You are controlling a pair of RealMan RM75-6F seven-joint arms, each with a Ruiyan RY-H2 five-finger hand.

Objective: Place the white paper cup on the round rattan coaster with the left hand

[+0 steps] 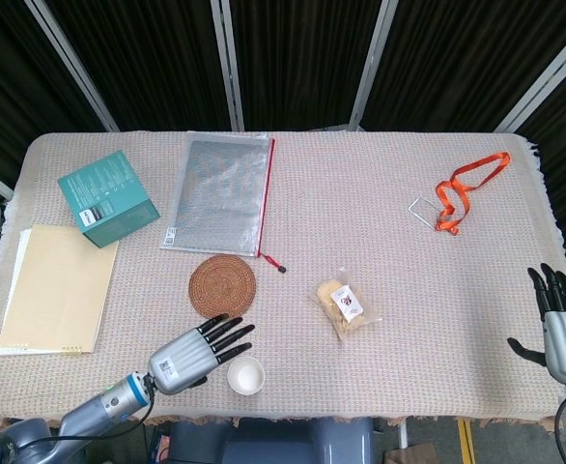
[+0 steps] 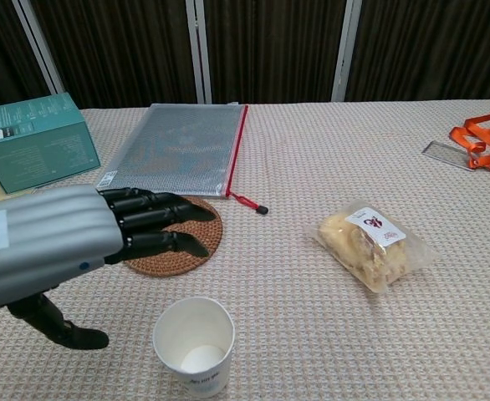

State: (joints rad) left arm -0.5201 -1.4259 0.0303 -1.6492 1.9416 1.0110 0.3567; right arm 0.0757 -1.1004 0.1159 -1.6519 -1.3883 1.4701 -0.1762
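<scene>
The white paper cup (image 1: 246, 374) (image 2: 194, 345) stands upright and empty near the table's front edge. The round rattan coaster (image 1: 222, 285) (image 2: 196, 246) lies flat just behind it, nothing on it. My left hand (image 1: 194, 355) (image 2: 57, 239) hovers open just left of the cup, fingers stretched out toward the coaster and thumb hanging low, not touching the cup. In the chest view it covers the coaster's left part. My right hand (image 1: 565, 329) is open at the table's right front corner, far from both.
A snack bag (image 1: 345, 305) (image 2: 374, 242) lies right of the coaster. A mesh zip pouch (image 1: 219, 191) (image 2: 178, 148), a teal box (image 1: 107, 197) (image 2: 31, 141) and a yellow folder (image 1: 53, 286) lie to the left. An orange lanyard (image 1: 464, 189) (image 2: 479, 138) is at the back right.
</scene>
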